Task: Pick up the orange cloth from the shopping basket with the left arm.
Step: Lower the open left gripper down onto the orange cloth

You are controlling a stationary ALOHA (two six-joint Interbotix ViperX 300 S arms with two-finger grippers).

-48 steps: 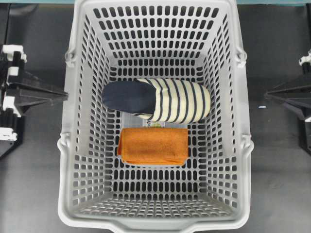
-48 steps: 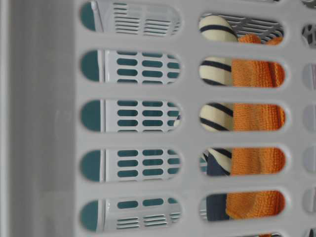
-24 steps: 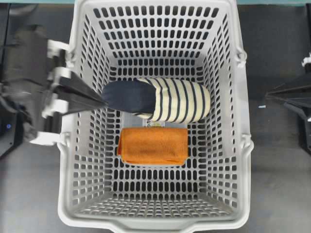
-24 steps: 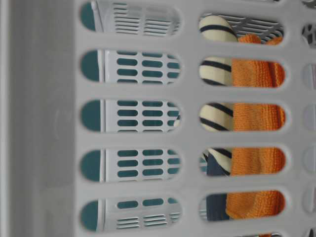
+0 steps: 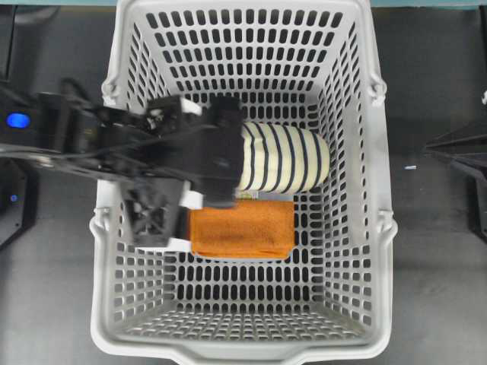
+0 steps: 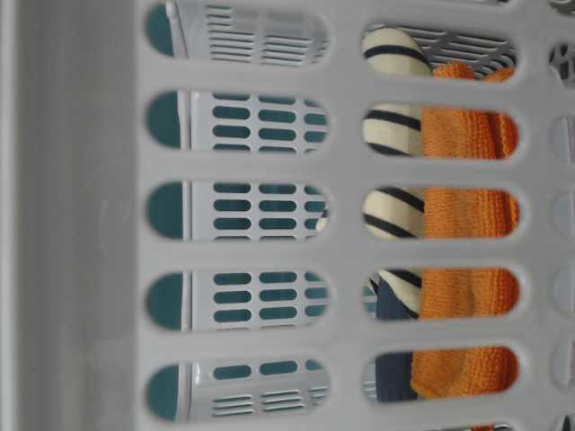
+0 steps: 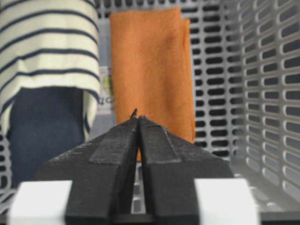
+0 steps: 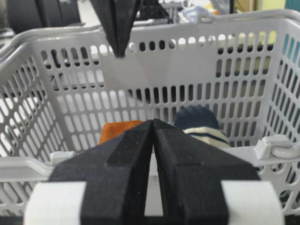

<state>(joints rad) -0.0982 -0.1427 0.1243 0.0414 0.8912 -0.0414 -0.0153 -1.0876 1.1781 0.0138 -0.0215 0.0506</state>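
Observation:
The orange cloth [image 5: 243, 228] lies flat on the floor of the grey shopping basket [image 5: 106, 304], just in front of a striped slipper [image 5: 285, 158]. My left arm reaches over the basket's left wall. Its gripper [image 5: 183, 222] hangs at the cloth's left end. In the left wrist view the gripper [image 7: 139, 117] is shut and empty, its tips above the near end of the cloth [image 7: 150, 70]. My right gripper [image 8: 153, 121] is shut and empty outside the basket's right wall [image 8: 140, 161]. The cloth also shows in the table-level view [image 6: 467, 215].
The navy and cream slipper [image 7: 47, 47] lies right beside the cloth, its navy part under my left arm. The basket's slotted walls [image 7: 262, 70] rise high on all sides. The right gripper [image 5: 430, 146] stays above the dark table to the right.
My left arm has swung from outside the basket's left side over the rim to above the cloth's left end. The cloth, slipper and right arm have not moved.

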